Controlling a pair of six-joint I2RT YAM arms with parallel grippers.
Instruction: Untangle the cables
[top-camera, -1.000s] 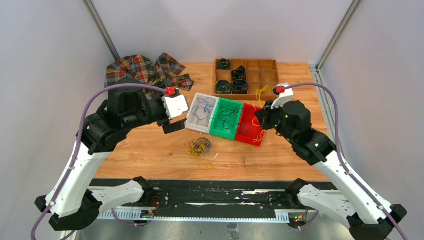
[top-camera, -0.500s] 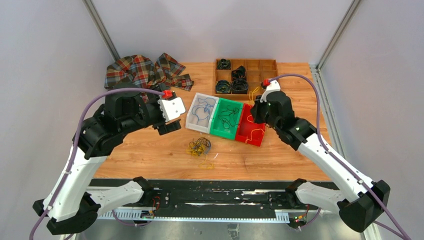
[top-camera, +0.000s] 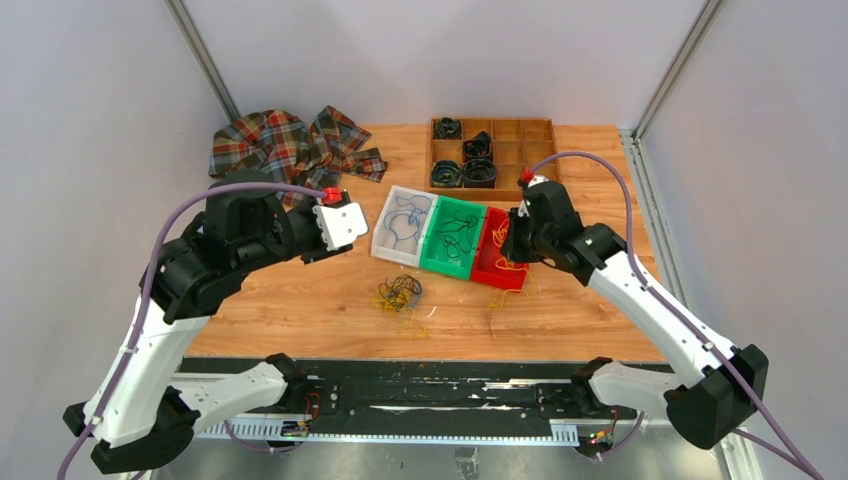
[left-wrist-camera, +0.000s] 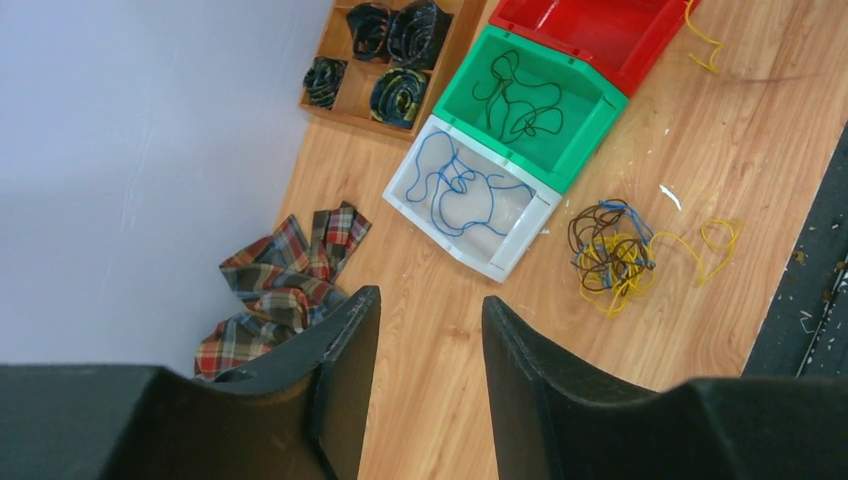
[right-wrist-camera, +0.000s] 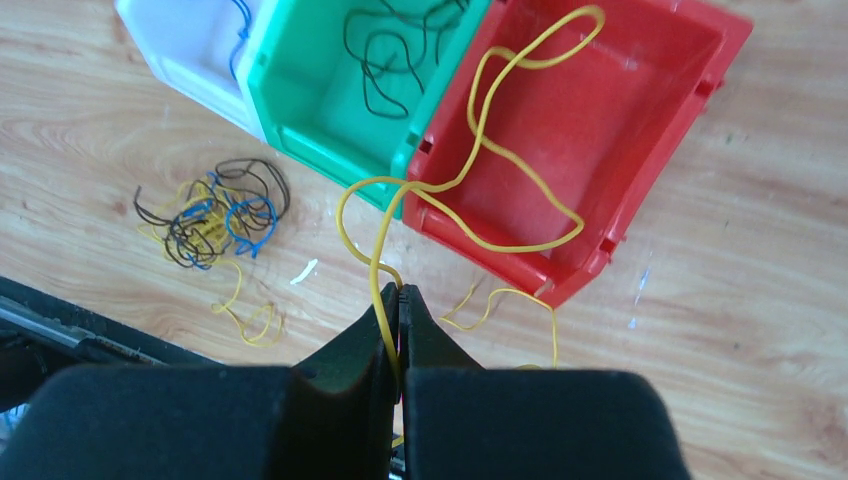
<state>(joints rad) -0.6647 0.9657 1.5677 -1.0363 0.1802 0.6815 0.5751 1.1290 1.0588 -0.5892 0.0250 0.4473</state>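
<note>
Yellow cable (right-wrist-camera: 482, 135) pinched in right hand (right-wrist-camera: 400, 290), jaws closed tight on strand. Free loops draped into red bin (right-wrist-camera: 650, 110); some yellow strand seen on bench (right-wrist-camera: 750, 300) just beside bin front. Sorting by colour judged: blue strand (left-wrist-camera: 450, 185) laid in white bin (left-wrist-camera: 510, 250), black strand (left-wrist-camera: 520, 100) in green bin (left-wrist-camera: 585, 95). Cable held above bin, likely so loops can be fed inside. Left hand (left-wrist-camera: 430, 300) parted, nothing gripped, held over bench left of bins. Remaining cables left as tangled clump (left-wrist-camera: 610, 245) on bench before bins, apart from both hands.
</note>
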